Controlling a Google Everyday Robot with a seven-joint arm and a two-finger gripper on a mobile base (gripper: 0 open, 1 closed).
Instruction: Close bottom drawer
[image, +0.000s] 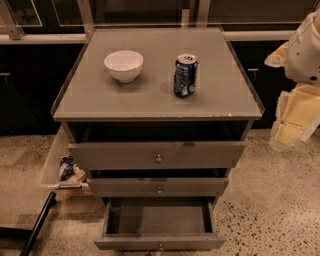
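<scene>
While the bottom drawer (159, 221) sits pulled far out beneath the middle drawer (125, 187), the gripper (292, 117) hangs well apart at right; it is open. Risk: an off-centre push may skew and jam it.

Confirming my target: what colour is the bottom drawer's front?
Grey bottom drawer, small brass knob; camera view shows it. Tool is at the right edge.

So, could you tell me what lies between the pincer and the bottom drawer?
Only bare floor, per the camera view; the pincer hangs upper right of the bottom drawer.
</scene>
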